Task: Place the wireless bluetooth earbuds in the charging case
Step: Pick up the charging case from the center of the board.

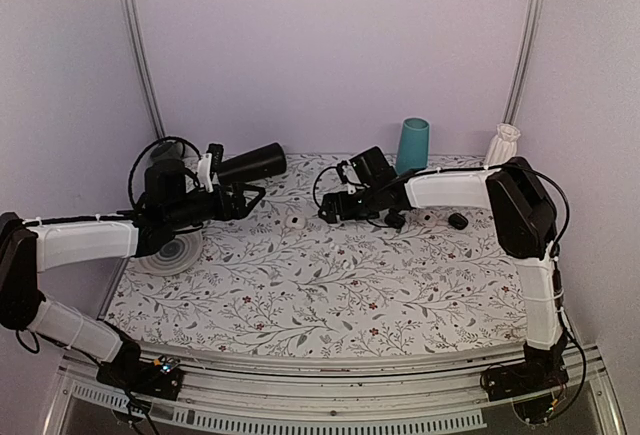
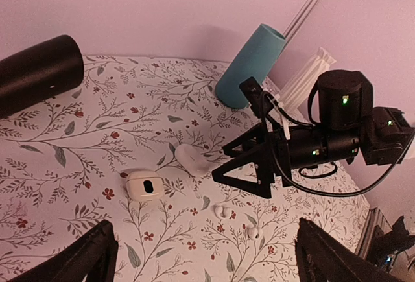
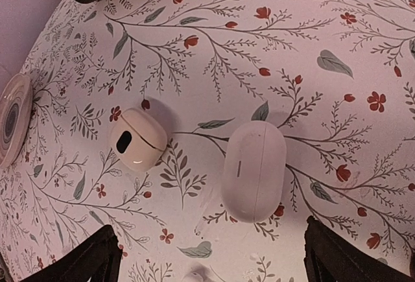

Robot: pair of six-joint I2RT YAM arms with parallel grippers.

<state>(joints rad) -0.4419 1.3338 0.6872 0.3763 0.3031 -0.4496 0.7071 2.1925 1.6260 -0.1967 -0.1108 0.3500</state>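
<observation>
So the charging case [image 3: 254, 170] is lying flat on the floral surface [image 3: 337, 48], lid shut as far as I can tell, and it's basically right under the right arm [image 1: 450, 190]. In the right wrist view it sits just ahead of that arm's jaws, inside the span between the two fingers but a bit off toward the right-hand one rather than dead centre. The bit that matters imo: its long axis runs away from the camera, roughly square to the line between the two fingers, with only a slight tilt. So if the jaws drop and close they'd pinch it across the narrow width, which looks like the easy way to grab a slippery little pebble like that. Those jaws are spread wide and holding nothing. The round white piece with the dark centre [image 3: 136, 138] is near the case on the other side, apart from it, so it's worth not clipping that on the way down. The two earbuds [image 2: 224, 212] are loose on the surface a little nearer the front edge of the table, both outside the case. The left arm's jaws are wide open and empty too, but hanging well back from everything. So the right arm is clearly the closer one to the case, and my guess is the lid has to come open before any earbud goes in.
</observation>
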